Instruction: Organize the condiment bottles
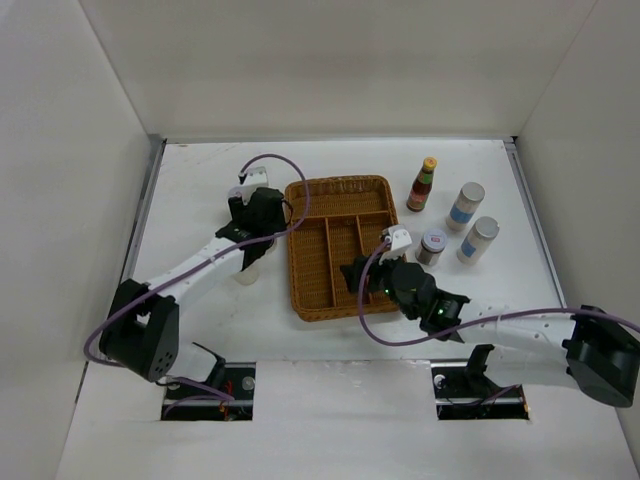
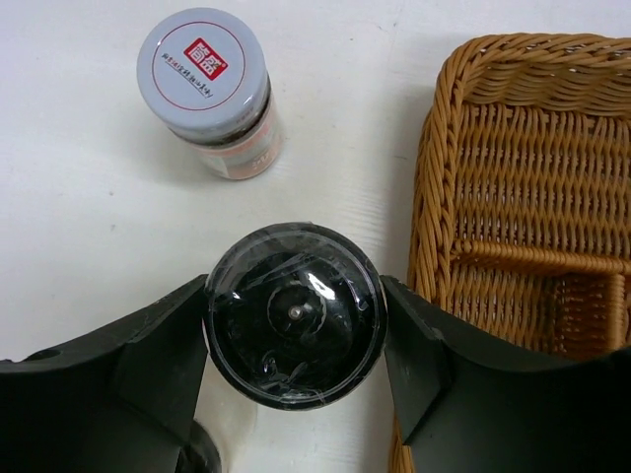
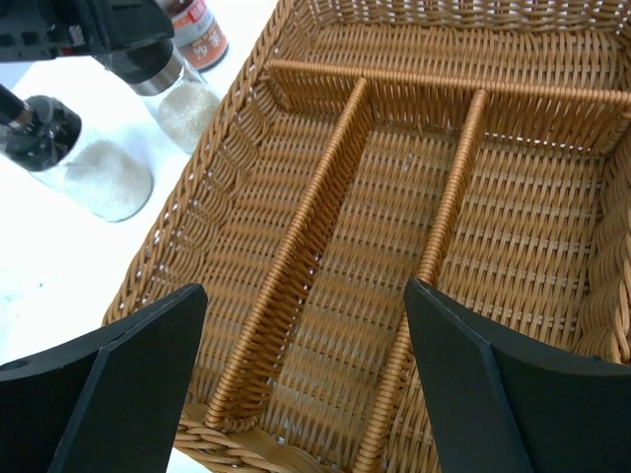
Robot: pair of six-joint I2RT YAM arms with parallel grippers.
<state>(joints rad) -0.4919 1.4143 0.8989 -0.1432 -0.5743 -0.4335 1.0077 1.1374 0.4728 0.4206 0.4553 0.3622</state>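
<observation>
- left gripper point(image 2: 296, 330) — fingers clamped on both sides of the black-capped bottle point(image 2: 294, 296).
- black-capped bottle: upright on the table point(image 2: 79, 246), just beside the left rim of the wicker tray point(image 2: 513, 148).
- red-and-white-lidded jar point(image 2: 204, 84): near the bottle, not touching.
- right gripper point(image 3: 306, 365) — fingers wide apart, above the tray's compartments.

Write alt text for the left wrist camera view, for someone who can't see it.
The left claw grips a black-capped bottle from both sides on the white table. A white-lidded jar stands beyond it, a wicker tray at the frame's right edge.
</observation>
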